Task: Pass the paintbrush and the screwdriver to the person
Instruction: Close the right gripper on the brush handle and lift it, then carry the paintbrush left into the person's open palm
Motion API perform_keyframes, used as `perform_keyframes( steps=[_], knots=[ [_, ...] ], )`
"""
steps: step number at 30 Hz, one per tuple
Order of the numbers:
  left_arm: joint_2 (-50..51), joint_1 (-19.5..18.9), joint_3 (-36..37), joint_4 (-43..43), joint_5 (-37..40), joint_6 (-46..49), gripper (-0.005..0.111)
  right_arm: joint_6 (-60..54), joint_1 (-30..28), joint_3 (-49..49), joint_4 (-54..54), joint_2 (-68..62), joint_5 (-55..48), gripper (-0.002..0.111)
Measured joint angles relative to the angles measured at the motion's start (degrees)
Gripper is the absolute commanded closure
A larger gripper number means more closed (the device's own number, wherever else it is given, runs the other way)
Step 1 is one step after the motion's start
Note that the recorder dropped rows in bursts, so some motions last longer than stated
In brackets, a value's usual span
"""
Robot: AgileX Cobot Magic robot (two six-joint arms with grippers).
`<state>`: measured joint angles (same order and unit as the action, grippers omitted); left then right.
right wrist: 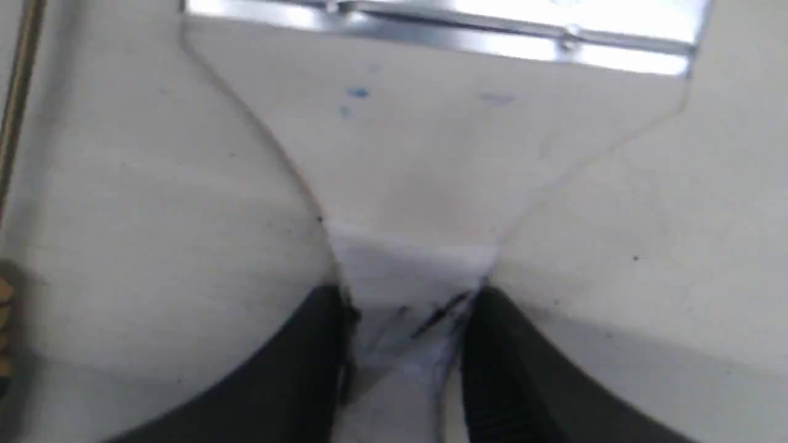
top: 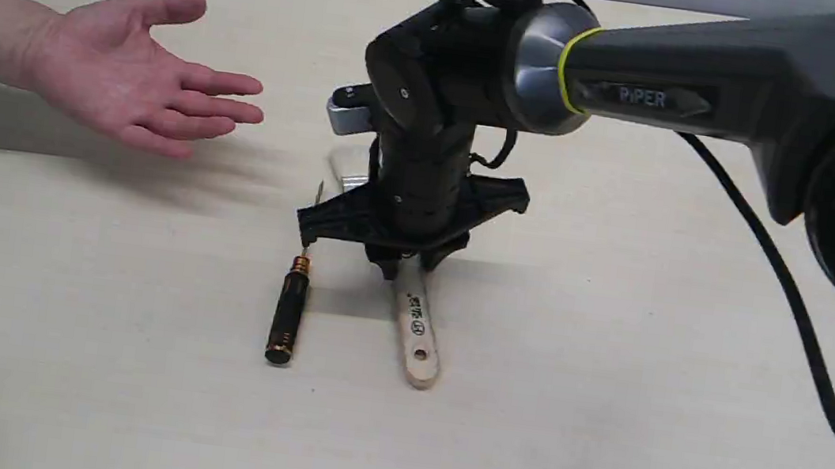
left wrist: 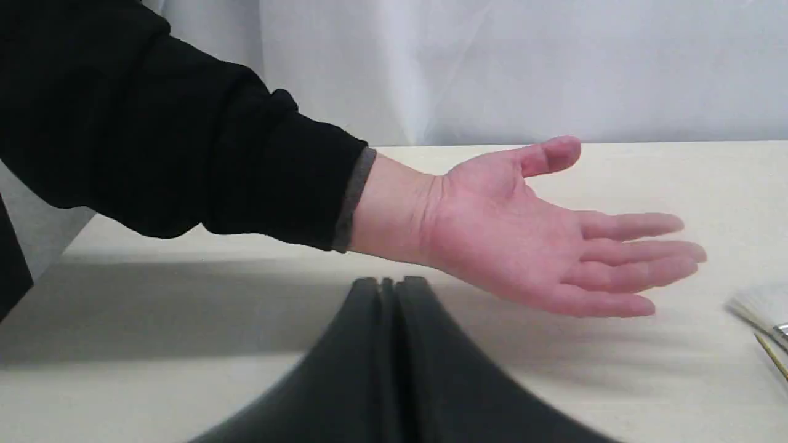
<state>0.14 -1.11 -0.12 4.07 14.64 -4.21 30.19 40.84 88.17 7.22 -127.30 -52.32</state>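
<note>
Paintbrush point(top: 417, 338), wide, flat, wooden-handled: being clamped at handle by right gripper point(right wrist: 409, 295); lift level toward person's bare palm point(top: 118, 74); left gripper point(left wrist: 392, 284) clenched, empty.

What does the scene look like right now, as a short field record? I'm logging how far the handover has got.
right gripper: closing on the paintbrush handle
paintbrush: lying on the table
screwdriver: on the table beside the paintbrush, not gripped
left gripper: shut, empty
person's hand: open, palm up, empty
</note>
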Motion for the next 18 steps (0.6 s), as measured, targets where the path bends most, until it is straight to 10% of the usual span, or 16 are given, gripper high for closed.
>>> perform_keyframes(
  steps=[18],
  knots=[
    [0.0, 0.0, 0.0, 0.0, 0.0, 0.0, 0.107, -7.14, 4.39, -0.96, -1.81, 11.46, -1.81, 0.104]
  ],
)
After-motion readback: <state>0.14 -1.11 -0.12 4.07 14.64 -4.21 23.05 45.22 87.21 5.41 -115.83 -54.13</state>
